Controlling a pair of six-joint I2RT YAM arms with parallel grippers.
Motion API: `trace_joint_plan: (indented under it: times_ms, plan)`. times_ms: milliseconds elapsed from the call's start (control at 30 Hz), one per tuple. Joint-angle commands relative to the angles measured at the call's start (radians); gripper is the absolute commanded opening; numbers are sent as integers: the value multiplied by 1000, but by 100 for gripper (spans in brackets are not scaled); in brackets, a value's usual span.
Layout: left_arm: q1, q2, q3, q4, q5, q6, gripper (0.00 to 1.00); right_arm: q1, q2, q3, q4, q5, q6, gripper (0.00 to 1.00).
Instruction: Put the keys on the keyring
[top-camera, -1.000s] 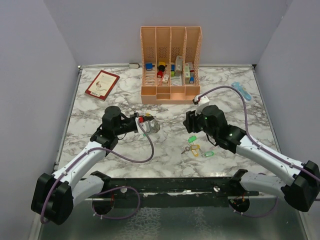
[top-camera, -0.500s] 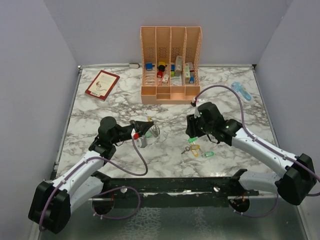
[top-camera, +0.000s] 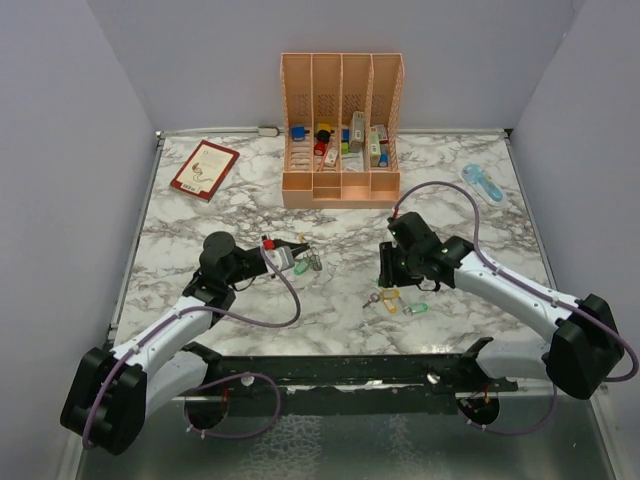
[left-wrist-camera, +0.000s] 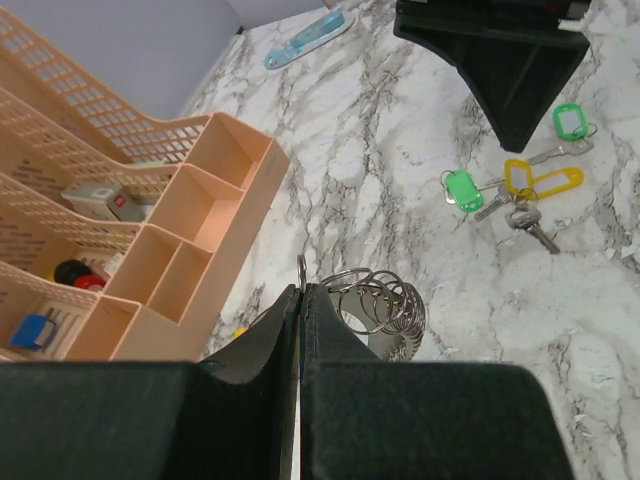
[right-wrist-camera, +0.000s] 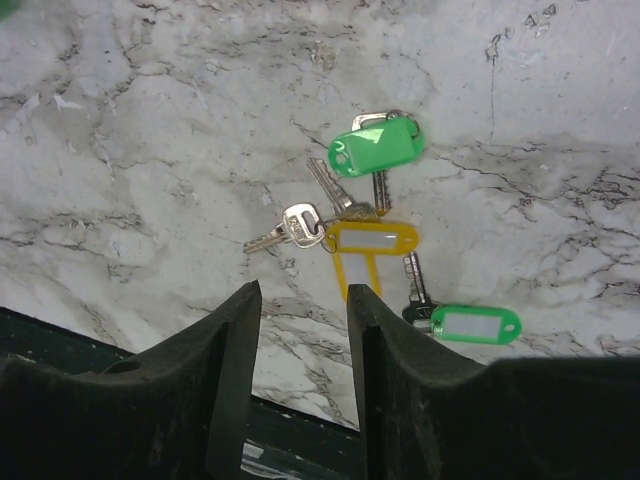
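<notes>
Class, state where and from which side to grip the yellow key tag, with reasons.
Pinch the yellow tag across its two long edges, descending from above: it lies flat on the table, a broad slab with straight parallel sides.

The left arm (top-camera: 165, 330) and the right arm (top-camera: 510, 295) have smooth white link shells between bulky black joint housings. A purple cable (top-camera: 296, 300) loops back from behind each wrist. The left gripper (left-wrist-camera: 301, 295) and right gripper (right-wrist-camera: 300, 300) carry matt black, wedge-shaped fingers (right-wrist-camera: 225, 380); a small red tab (top-camera: 268, 243) sits just behind the left one's.
</notes>
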Motion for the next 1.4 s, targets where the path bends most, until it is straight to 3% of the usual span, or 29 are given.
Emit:
trace_joint_plan:
  times_ms: [0,133,333,833,1367]
  plan:
    - [-1,27,37,120,-57,-302,0,-38,59,-15,23,25,68,39]
    - [0,52,52,150,-76,-419,0,-88,115,-8,71,31,42,35]
    - [0,58,68,135,-88,-436,0,-185,175,11,124,23,-47,27]
    - [0,120,91,173,-112,-441,0,-186,301,63,240,-44,-217,24]
    - [-1,124,101,170,-118,-422,0,-186,336,53,235,-89,-241,21]
